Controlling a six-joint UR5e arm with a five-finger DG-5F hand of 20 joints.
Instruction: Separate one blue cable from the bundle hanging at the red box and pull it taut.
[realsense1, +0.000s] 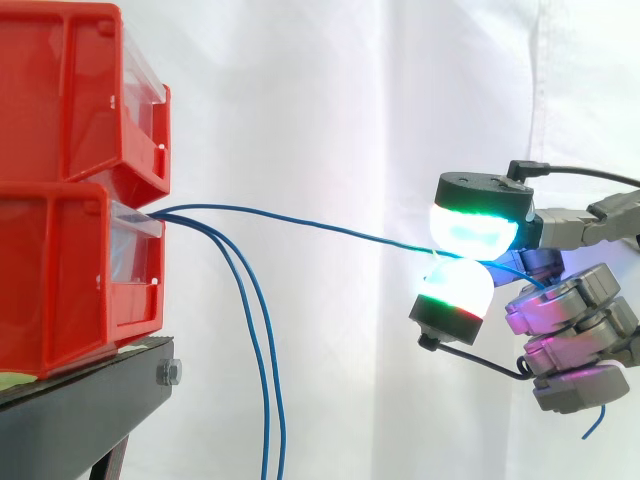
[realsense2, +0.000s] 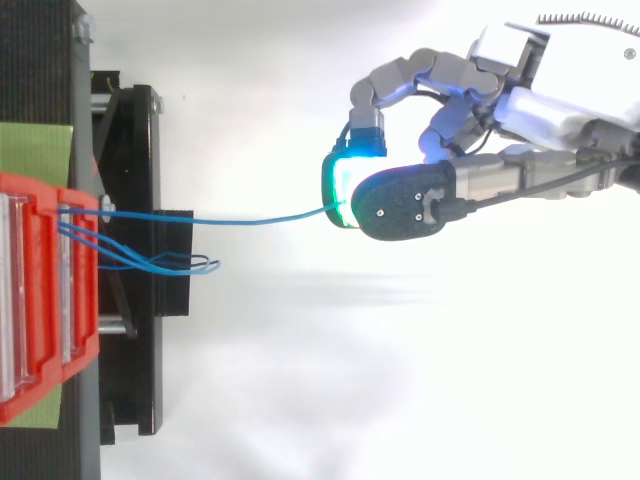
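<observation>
Pinching one blue cable (realsense1: 300, 221), the hand (realsense1: 575, 305) holds it — stretched from the red box (realsense1: 60, 280).

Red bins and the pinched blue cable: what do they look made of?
Red bins: probably moulded plastic, glossy; the ribbed walls and sheen suggest it. Blue cable: thin flexible wire, likely plastic-sheathed, smooth; it sags in a soft curve.
</observation>
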